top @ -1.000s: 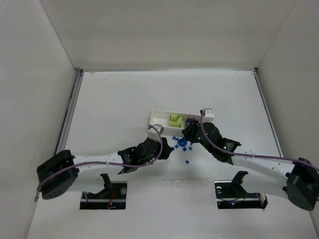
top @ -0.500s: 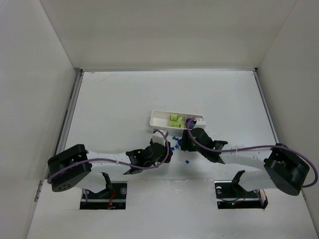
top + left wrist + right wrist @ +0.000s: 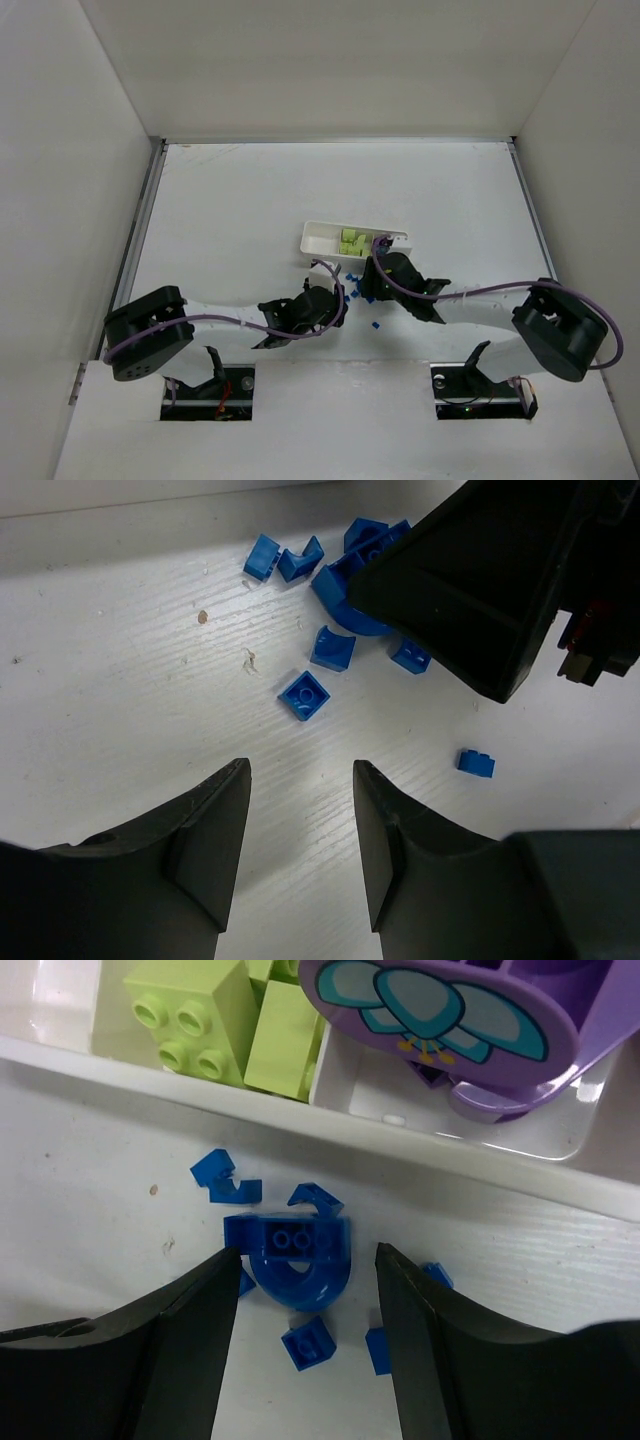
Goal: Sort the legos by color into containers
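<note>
The white tray lies mid-table. Its middle compartment holds lime-green blocks and its right one a purple piece. Several tiny blue cubes lie scattered just in front of it. My right gripper is open and low, with a finger on either side of the round blue piece. My left gripper is open and empty over bare table, just short of a blue cube. The right gripper's finger hides part of the round piece.
A lone blue brick lies apart to the right, nearer the arms. The tray's near rim runs close behind the blue pile. Both grippers crowd the same spot. White walls enclose the table.
My right gripper has pulled back from the tray's right end and come down over the blue pile. My left gripper has come down beside the same pile.
</note>
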Available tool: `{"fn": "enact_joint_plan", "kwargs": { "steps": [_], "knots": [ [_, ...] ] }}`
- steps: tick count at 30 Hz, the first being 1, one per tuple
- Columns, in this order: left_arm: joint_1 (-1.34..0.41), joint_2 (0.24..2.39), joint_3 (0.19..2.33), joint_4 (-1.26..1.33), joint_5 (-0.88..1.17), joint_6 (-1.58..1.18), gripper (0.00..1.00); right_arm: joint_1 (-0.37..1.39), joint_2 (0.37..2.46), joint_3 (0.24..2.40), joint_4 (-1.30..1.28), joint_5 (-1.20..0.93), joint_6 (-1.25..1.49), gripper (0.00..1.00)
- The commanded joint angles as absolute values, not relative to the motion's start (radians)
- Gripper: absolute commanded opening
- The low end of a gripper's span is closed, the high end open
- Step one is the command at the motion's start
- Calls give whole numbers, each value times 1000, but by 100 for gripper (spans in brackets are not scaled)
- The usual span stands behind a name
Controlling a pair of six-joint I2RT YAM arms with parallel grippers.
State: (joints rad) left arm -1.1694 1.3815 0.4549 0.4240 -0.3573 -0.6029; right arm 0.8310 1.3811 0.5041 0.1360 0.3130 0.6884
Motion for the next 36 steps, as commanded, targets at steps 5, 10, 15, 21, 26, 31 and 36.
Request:
{"fn": "enact_joint_plan", "kwargs": {
  "steps": [5, 10, 15, 21, 26, 31, 36],
  "knots": [
    [-1160, 1400, 500, 463, -379, -588, 43, 812, 1425, 538, 219, 281, 667, 53],
    [-1156, 1407, 509, 463, -382, -583, 44, 812, 1398, 519, 227, 288, 666, 36],
    [-1151, 1448, 535, 463, -382, -571, 49, 814, 1275, 486, 209, 295, 669, 32],
    [-1150, 1491, 568, 456, -383, -565, 48, 814, 1129, 479, 153, 296, 663, 33],
    [-1150, 1538, 607, 442, -397, -529, 43, 795, 1054, 483, 135, 290, 638, 33],
    [-1148, 1575, 635, 410, -410, -500, 37, 778, 1028, 482, 135, 279, 626, 33],
    [-1160, 1601, 652, 381, -429, -489, 32, 765, 1019, 476, 141, 268, 621, 33]
  ]
}}
